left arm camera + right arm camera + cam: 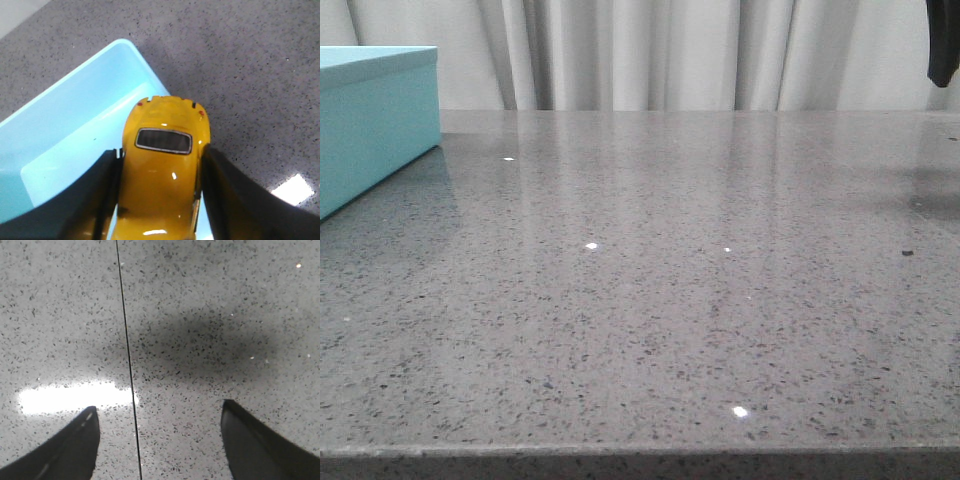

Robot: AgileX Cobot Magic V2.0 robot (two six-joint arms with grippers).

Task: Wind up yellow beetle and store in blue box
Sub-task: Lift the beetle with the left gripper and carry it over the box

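In the left wrist view my left gripper (161,160) is shut on the yellow beetle (162,170), its black fingers (95,200) pressed against both sides of the body. The car hangs above one corner of the blue box (65,130), whose open pale inside shows beneath it. The front view shows only the box's outer wall (370,125) at the far left; the beetle and left gripper are out of that view. My right gripper (159,412) stands open over bare speckled tabletop, with nothing between its fingers.
The grey speckled table (670,280) stretches across the front view to its near edge. A thin dark seam line (127,365) runs across the tabletop under the right gripper. White curtains (670,50) hang behind the table. A dark arm part (942,45) shows at the top right.
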